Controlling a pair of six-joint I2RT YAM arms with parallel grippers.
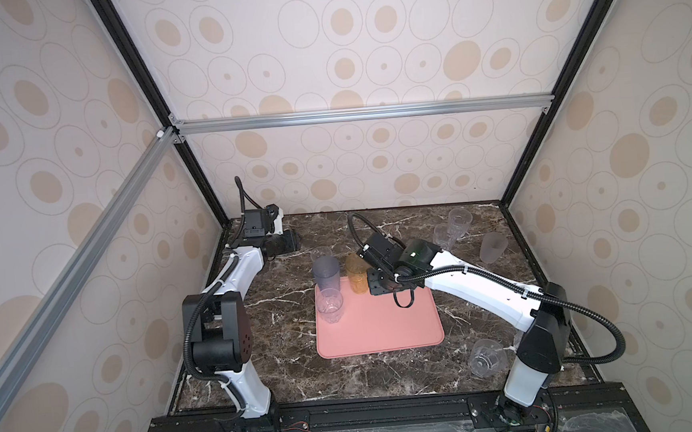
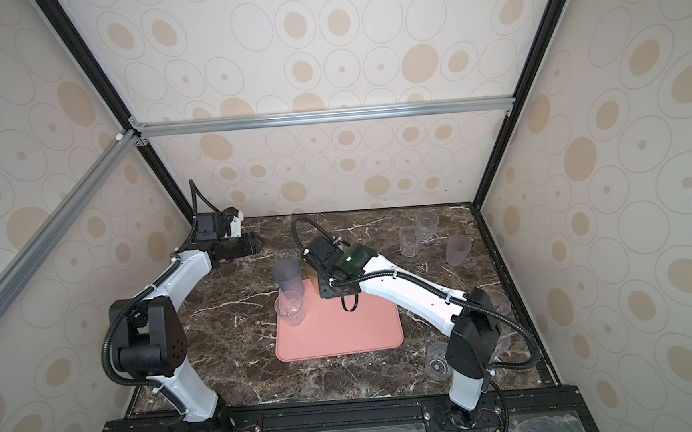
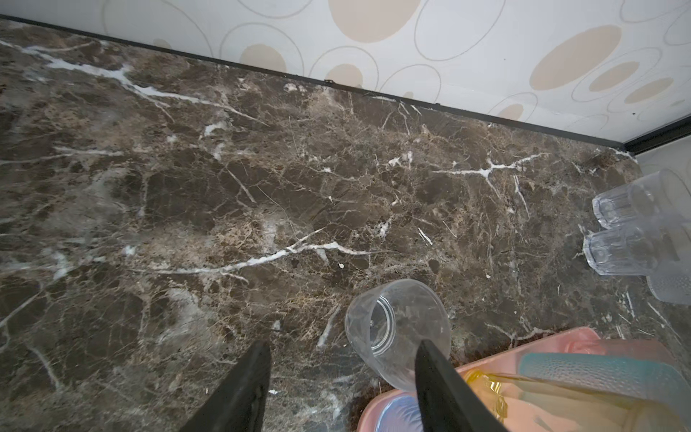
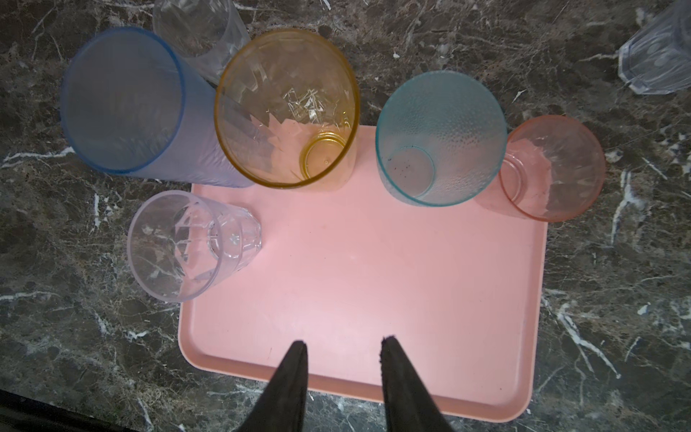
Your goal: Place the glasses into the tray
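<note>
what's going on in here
Two arms are loading glasses onto the pink tray. Five stand on it: blue glass, amber glass, teal glass, pink glass, small faceted glass. The left gripper, jaws open and empty, is beside a clear glass on the table just off the tray. The right gripper hovers open over the tray. More clear glasses wait at the table's right side.

The bench [image 4: 598,299] looks like polished dark-brown marble, glossy and white-veined. The tray [image 4: 374,280] is smooth, matt pink plastic. The teal tumbler [image 4: 441,123] has a pebbled skin, the grey-blue tumbler [image 4: 123,101] a frosted one. The amber tumbler [image 4: 288,93] and small clear tumbler [image 4: 175,247] are glossy and faceted. The frame rail [image 1: 362,113] is brushed metal.
</note>
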